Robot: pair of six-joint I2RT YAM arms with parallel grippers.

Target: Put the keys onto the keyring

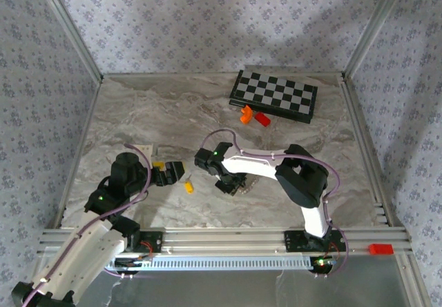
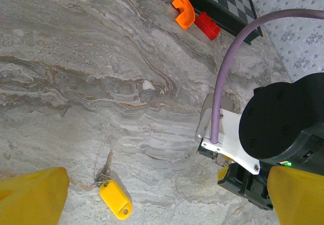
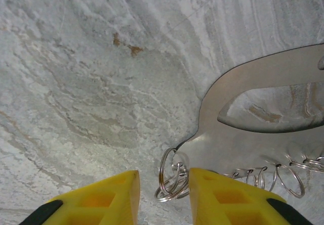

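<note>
Tabletop scene, read left to right. Left gripper (image 1: 166, 174): jaws wide, holding nothing, poised just left of the key (image 2: 106, 168) with its yellow tag (image 2: 115, 199), which lies flat on the near part of the table (image 1: 138, 107). Right gripper (image 3: 163, 194): jaws narrow, straddling the end ring (image 3: 171, 177) of the metal plate (image 3: 253, 134) that carries the keyrings, not yet pinching it. Risks, as judged: the thin ring lies flat, so the fingers may slide over it, or nip a single coil and let it spring free. A lift could drag the whole plate and tangle the neighbouring rings (image 3: 288, 177). The key, equally flat, may skid away from the left jaws. Chessboard (image 1: 276, 94), far right: uninvolved.
</note>
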